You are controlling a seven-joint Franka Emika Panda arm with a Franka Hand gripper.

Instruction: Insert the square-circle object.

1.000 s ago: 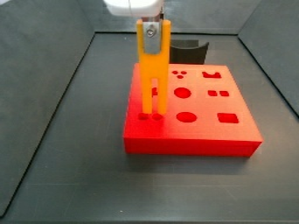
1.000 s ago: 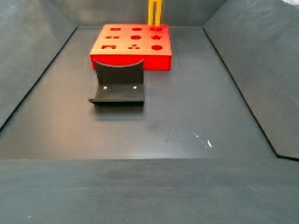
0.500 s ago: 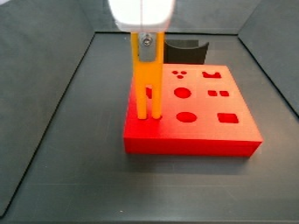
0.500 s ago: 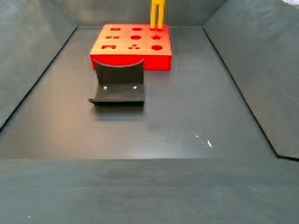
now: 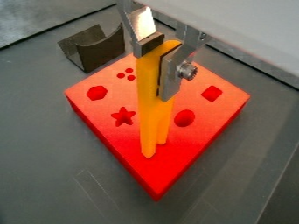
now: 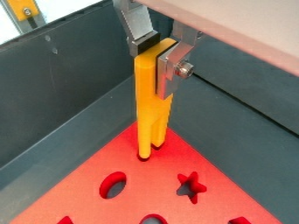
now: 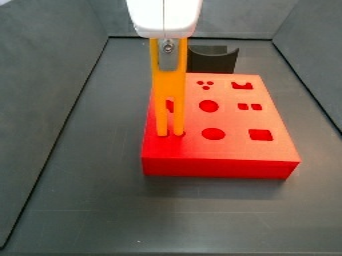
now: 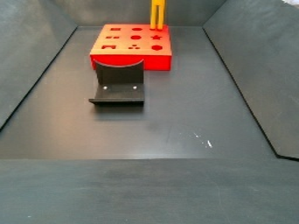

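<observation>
My gripper (image 5: 160, 54) is shut on the upper end of the square-circle object (image 5: 149, 109), a long orange-yellow bar that it holds upright. The bar's forked lower end (image 6: 146, 150) stands at the top face of the red block (image 5: 187, 153), near one edge. I cannot tell whether the prongs are inside holes. In a side view the gripper (image 7: 164, 44) holds the bar (image 7: 163, 95) over the left part of the red block (image 7: 234, 155). In a side view only the bar (image 8: 156, 14) shows, over the far right corner of the red block (image 8: 131, 61); the gripper is out of frame there.
A small dark grey curved block (image 8: 118, 87) stands on the floor beside the red block and also shows in a side view (image 7: 214, 56) and in a wrist view (image 5: 93, 44). Dark sloping walls (image 6: 59, 96) enclose the floor. The red block has star, circle and square holes.
Over the last second the gripper has come down a little with the bar and shifted slightly left in a side view. In the last half second nothing visibly moved.
</observation>
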